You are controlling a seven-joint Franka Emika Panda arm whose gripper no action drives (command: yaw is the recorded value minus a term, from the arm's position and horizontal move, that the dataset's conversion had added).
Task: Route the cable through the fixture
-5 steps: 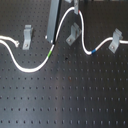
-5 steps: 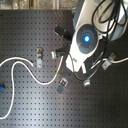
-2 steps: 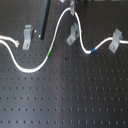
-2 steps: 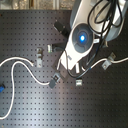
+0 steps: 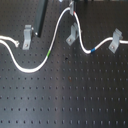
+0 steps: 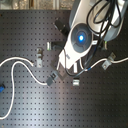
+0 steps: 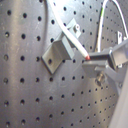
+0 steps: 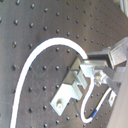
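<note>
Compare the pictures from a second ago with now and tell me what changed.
In the first exterior view, the cable rose into a taller arch over the middle clip, and the gripper carried its held part toward that view's left. The arm shifted slightly in the second exterior view. The three clips stayed put.

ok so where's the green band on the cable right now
In the first exterior view the green band sits on the cable, between the left clip and the middle clip.

A white cable [image 5: 60, 30] with short green and blue bands crosses a black perforated board [image 5: 65, 95] dotted with pale grey metal clips [image 5: 73, 35].
</note>
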